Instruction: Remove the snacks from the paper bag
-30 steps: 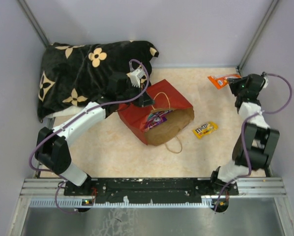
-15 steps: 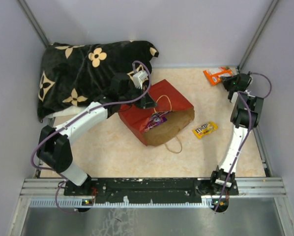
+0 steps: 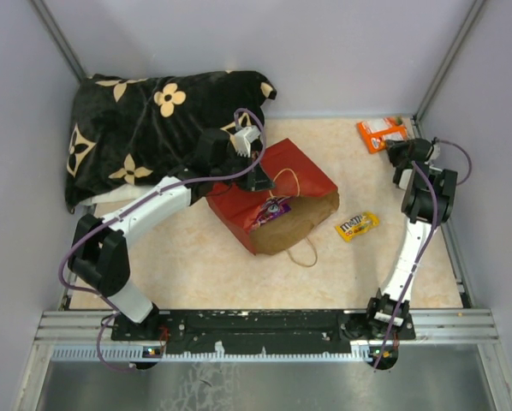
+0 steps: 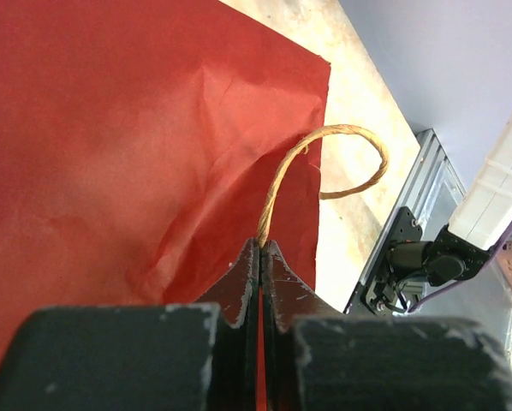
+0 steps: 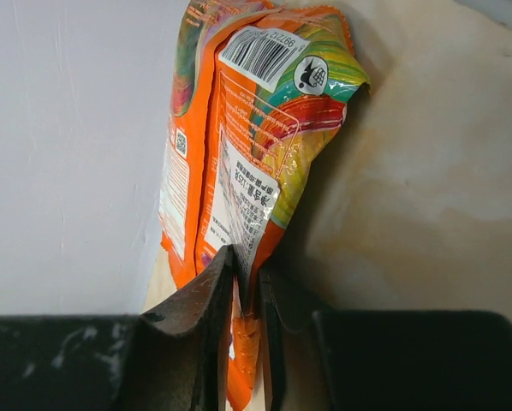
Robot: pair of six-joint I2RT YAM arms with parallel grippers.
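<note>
Orange packet (image 5: 239,154) in the far right corner of the table (image 3: 239,265) sits between the barely parted jaws of my right gripper (image 5: 246,261), hold unclear; my left gripper (image 4: 262,244) clamps the handle (image 4: 342,129) of the paper bag (image 4: 110,128).

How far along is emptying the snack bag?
Done: the yellow M&M's pack lies outside the paper bag. In hand: the orange packet, in the far right corner, sits between the right fingers; the left fingers pinch the handle. Left: at least a purple packet in the bag's mouth.
</note>
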